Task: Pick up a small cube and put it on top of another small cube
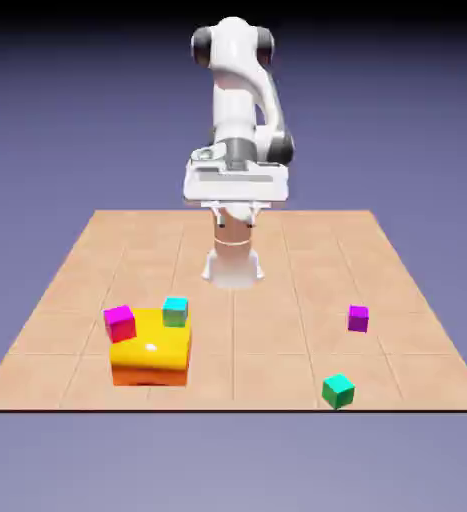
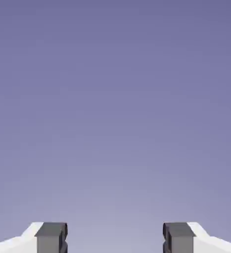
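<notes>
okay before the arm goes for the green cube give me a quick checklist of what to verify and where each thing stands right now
1. Claw open and empty: ok, the hand view shows both fingertips wide apart with only backdrop between them.
2. Green cube free to grasp: ok, it sits alone on the table near the front edge, at the exterior view's right.
3. Cyan cube top clear: ok, nothing rests on it.
4. Cyan cube's footing: cannot tell exactly; it appears to sit on the yellow block at its back edge.
5. Neighbours at the target: ok, no other cube stands close beside the green one.
6. Purple cube out of the way: ok, it lies apart from the green cube.
</notes>
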Controlling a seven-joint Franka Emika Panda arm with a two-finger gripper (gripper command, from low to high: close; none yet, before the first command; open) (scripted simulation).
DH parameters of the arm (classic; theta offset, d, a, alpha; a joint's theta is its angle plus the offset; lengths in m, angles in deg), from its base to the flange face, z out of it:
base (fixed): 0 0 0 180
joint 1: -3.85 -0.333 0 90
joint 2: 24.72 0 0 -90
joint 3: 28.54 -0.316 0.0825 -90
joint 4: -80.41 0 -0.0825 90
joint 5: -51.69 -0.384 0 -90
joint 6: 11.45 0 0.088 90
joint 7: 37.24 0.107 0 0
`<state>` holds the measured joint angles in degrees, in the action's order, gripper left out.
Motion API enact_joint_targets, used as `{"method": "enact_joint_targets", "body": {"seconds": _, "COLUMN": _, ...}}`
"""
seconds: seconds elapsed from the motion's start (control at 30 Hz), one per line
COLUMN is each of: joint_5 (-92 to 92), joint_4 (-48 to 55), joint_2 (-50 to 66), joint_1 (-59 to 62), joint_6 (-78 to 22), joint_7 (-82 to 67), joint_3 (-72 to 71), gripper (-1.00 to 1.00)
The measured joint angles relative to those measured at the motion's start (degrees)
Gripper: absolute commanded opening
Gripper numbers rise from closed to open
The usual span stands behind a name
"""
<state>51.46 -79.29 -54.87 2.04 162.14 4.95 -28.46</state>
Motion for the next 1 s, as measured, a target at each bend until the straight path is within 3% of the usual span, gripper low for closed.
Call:
{"method": "enact_joint_targets", "body": {"seconds": 0.83, "joint_5": -4.7, "joint_4": 27.0, "joint_2": 51.9, "joint_1": -23.2, "joint_6": -8.6, "joint_7": -5.5, "joint_3": 1.7, "gripper": 0.0}}
{"method": "enact_joint_targets", "body": {"seconds": 1.0, "joint_5": -5.3, "joint_4": 29.9, "joint_2": 59.0, "joint_1": -23.1, "joint_6": -5.0, "joint_7": -6.1, "joint_3": 1.0, "gripper": 0.0}}
